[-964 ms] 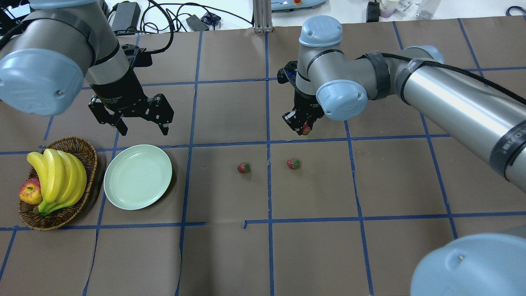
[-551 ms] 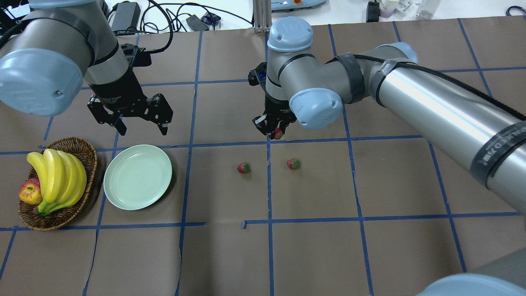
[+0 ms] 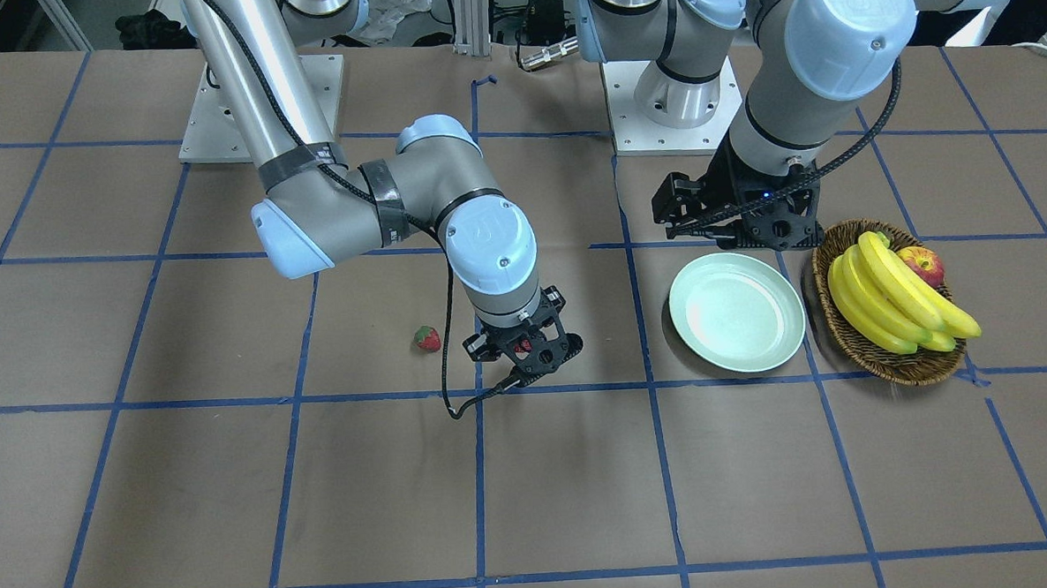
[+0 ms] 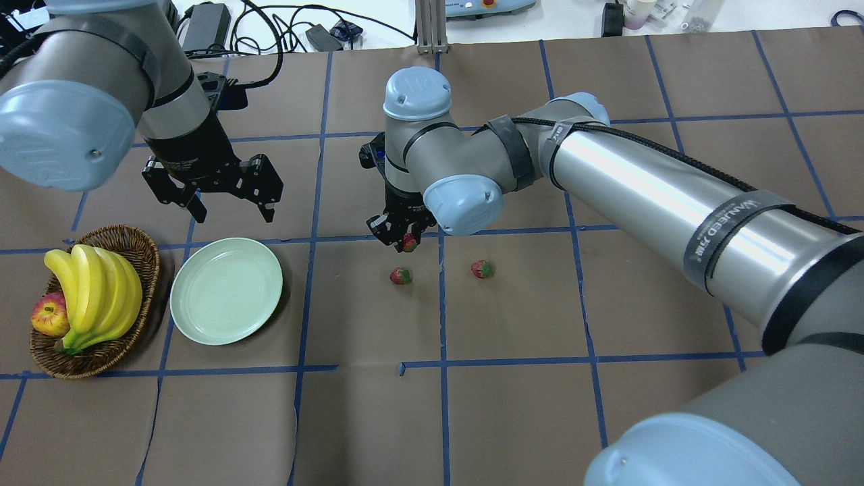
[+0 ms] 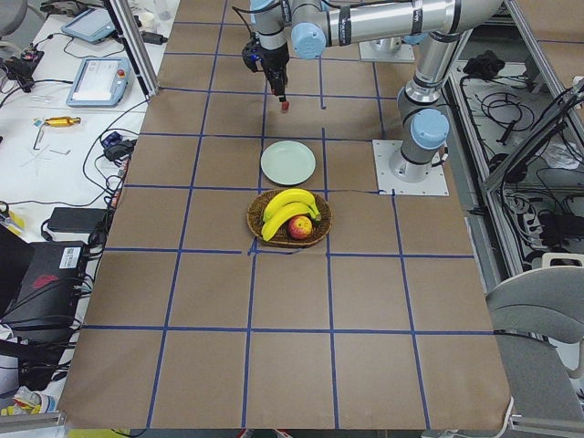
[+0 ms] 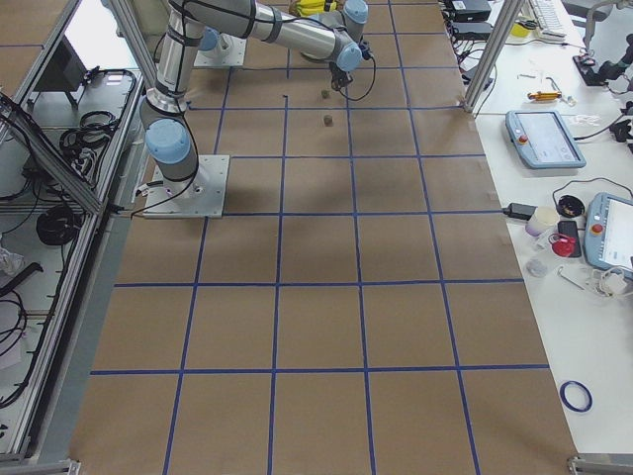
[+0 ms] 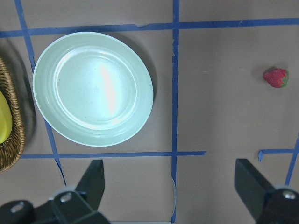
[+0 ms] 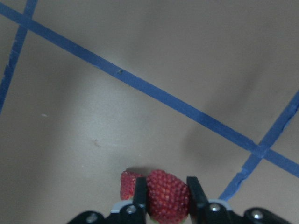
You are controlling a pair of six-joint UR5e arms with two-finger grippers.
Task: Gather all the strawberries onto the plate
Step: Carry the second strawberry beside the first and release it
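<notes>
My right gripper (image 4: 403,241) is shut on a small red strawberry (image 4: 409,244) and holds it above the table; the wrist view shows it pinched between the fingers (image 8: 167,197). Two more strawberries lie on the brown table, one just below the gripper (image 4: 400,275) and one to its right (image 4: 481,269). The pale green plate (image 4: 226,290) sits empty at the left, well apart from the right gripper. My left gripper (image 4: 235,214) hangs open and empty behind the plate; its wrist view shows the plate (image 7: 93,88) and one strawberry (image 7: 276,77).
A brown wicker basket (image 4: 145,244) with bananas (image 4: 94,290) and a red-yellow apple (image 4: 48,316) stands just left of the plate. Blue tape lines grid the table. Cables and devices lie beyond the far edge.
My right arm has swung left toward the plate's side, carrying the strawberry from right of the centre line to just left of it. The left arm has not moved.
</notes>
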